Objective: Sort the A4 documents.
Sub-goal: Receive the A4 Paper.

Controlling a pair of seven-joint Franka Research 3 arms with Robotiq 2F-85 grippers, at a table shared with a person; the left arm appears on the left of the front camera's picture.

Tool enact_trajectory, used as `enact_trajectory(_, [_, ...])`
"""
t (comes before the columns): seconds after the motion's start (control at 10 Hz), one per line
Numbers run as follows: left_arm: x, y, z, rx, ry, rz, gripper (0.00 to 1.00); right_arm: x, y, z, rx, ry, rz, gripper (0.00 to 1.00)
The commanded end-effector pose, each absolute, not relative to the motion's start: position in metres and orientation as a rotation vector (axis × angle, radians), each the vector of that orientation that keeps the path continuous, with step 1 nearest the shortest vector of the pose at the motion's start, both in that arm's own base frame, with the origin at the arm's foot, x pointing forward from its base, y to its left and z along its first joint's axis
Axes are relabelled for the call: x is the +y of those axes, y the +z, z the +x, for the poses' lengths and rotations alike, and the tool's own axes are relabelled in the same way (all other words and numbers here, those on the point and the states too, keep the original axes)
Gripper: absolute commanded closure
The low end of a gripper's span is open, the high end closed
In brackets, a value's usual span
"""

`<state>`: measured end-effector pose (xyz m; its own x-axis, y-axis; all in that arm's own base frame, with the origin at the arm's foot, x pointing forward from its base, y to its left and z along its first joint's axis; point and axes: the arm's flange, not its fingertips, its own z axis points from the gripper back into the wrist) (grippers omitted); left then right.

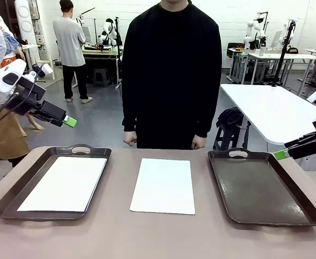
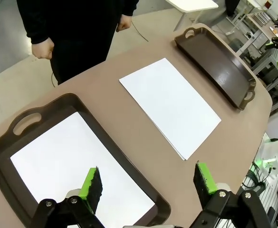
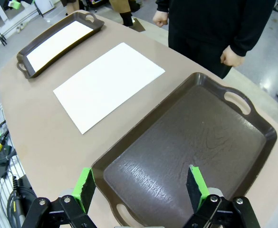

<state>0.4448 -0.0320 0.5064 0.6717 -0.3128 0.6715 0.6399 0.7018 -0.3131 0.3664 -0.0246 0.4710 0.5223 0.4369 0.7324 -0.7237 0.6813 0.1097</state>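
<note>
Front view, left to right. The left pincer (image 1: 69, 121), jaws wide and empty, is raised near the left tray (image 1: 6, 202), which holds one A4 document (image 1: 66, 183). The loose A4 documents (image 1: 164, 185) lie on the bare tabletop (image 1: 120, 232) between the trays, long axis 12-to-6. They are at about 4 o'clock from the left pincer and 8 o'clock from the right pincer (image 1: 279, 154), which is also open and empty, beside the bare right tray (image 1: 260, 186). Neither arm looks plainly nearer. The sheet count in the loose pile is unclear, and the right arm is cut off at the frame edge.
</note>
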Motion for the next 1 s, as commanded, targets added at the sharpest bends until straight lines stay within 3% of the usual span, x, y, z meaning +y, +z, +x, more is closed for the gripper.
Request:
enact_trajectory(0.0, [-0.0317,0.4981,0.442,-0.636,-0.566,-0.572,0.0,-0.0244,0.469,0.3702,-0.75,0.735,0.453,0.0])
enact_trajectory(0.9, [-0.0324,0.5044,0.4443,-0.622,-0.569,-0.571,0.0,-0.0244,0.469,0.3702,-0.75,0.735,0.453,0.0])
